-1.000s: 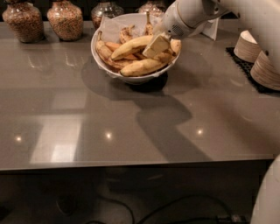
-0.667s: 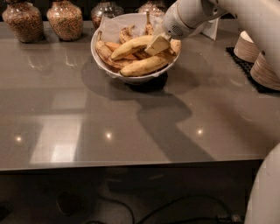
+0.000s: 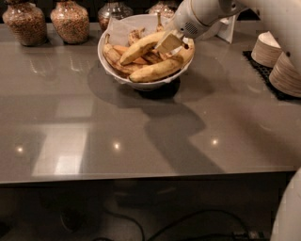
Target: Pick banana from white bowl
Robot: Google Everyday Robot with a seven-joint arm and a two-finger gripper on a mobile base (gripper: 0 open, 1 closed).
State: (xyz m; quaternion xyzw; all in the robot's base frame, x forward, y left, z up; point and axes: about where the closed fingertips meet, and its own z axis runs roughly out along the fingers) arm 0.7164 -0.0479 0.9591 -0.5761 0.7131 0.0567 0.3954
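pincer (image 3: 170, 44) over white bowl (image 3: 149, 85), one end of banana (image 3: 140, 48) behind it

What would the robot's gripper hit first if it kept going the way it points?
The gripper hangs over the white bowl, pointing down and toward the picture's left. It would most likely meet the banana on top of the pile first; depth is unclear, so it may already touch it.

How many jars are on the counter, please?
4 jars: two far left, two behind the bowl; others may be hidden. The gripper is over the bowl.
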